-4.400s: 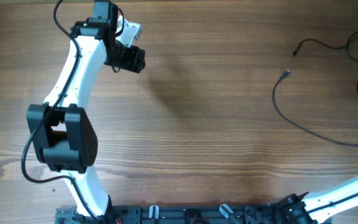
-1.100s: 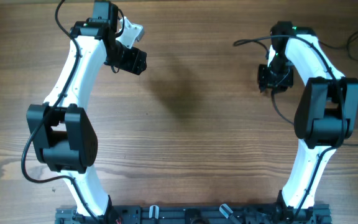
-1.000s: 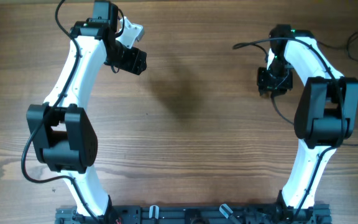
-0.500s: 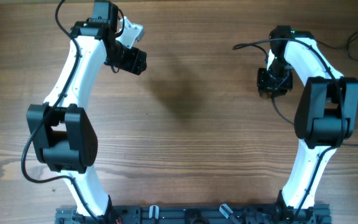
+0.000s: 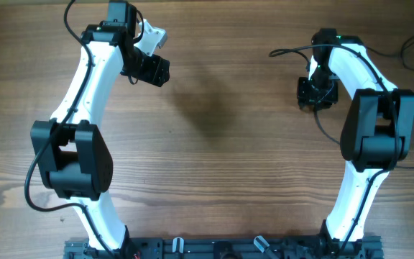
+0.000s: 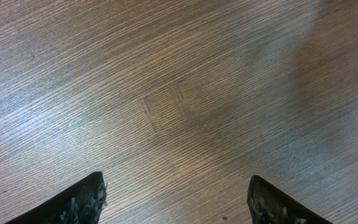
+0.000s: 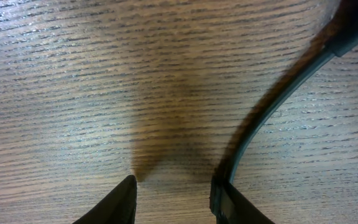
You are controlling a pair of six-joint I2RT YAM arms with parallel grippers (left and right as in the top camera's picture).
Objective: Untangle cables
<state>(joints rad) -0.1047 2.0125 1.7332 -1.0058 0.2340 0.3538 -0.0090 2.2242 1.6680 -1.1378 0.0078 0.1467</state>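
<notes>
Right claw (image 7: 174, 186) parted, thin black cable (image 7: 291, 84) curving, grained wooden table (image 7: 73, 74)

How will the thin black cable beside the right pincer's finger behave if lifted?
Probably floppy: the cable lies in a loose curve on the table, so it would likely sag and trail from the right pincer. It looks thin, so likely light. Its smooth round jacket may slip from a loose grip.

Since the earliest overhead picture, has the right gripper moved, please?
Yes: the right gripper went from beyond the picture's right edge in to the cable.
</notes>
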